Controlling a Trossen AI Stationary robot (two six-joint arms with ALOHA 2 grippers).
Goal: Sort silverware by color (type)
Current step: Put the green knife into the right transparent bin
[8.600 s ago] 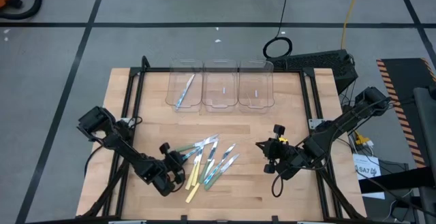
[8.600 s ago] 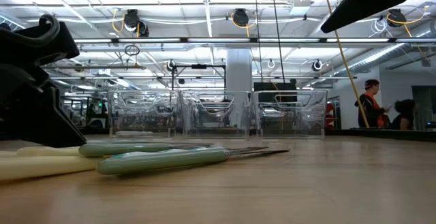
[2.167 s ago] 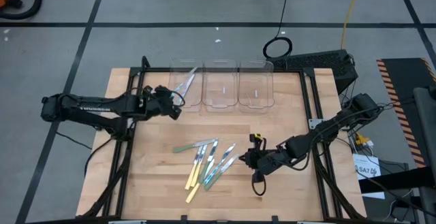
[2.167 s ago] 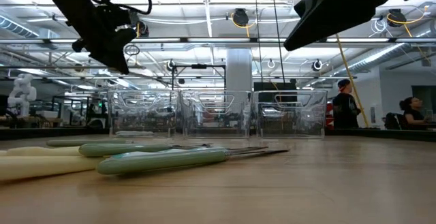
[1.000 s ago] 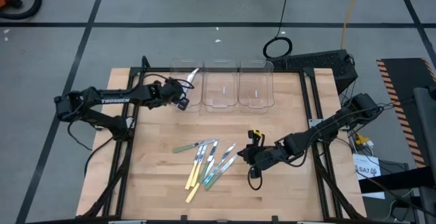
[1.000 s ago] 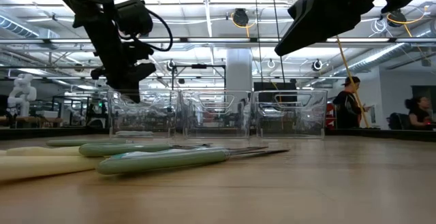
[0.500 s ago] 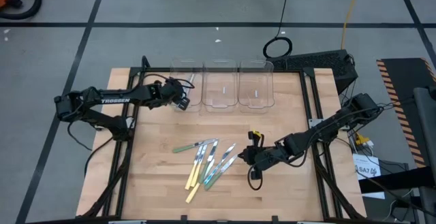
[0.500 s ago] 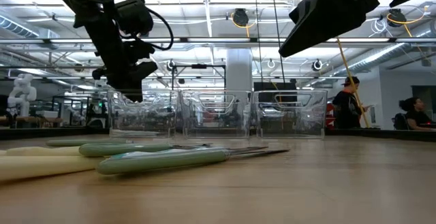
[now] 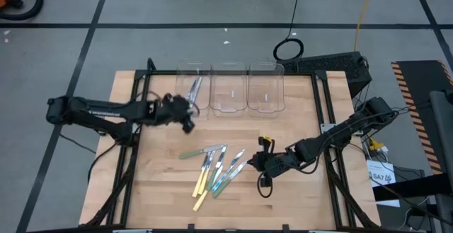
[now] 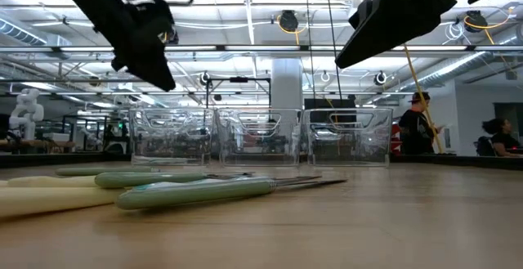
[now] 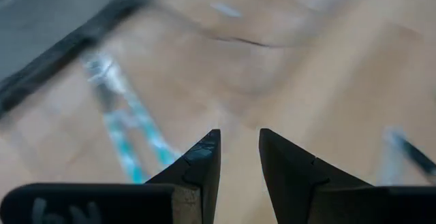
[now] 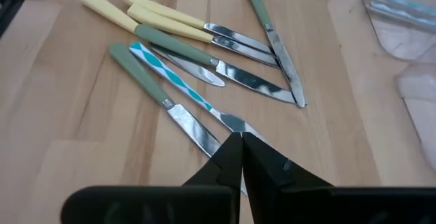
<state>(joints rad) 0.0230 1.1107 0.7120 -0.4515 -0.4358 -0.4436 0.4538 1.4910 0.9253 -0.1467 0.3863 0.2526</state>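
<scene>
Fingers [image 11: 238, 157] of L arm apart, blue utensils [image 11: 129, 125] beyond too blurred.

Dark cabled arms; wedge-shaped black fingers [image 11: 197, 166]

Seven knives [image 12: 204, 60] are lying flat, fanned just ahead of the shut right claw [image 12: 241, 141]: yellow, green, one blue-patterned. Blue ones [image 9: 194, 90] are lying in the bin beyond the left claw [image 9: 188, 114].

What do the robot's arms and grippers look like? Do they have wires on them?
Both arms are dark and thin, with chunky joints. The left arm has small white lettering along it, and a black cable loops by the left gripper. The right arm has black cables too, plus a small yellow part near the right gripper. Each gripper has two dark, pointed fingers.
</scene>
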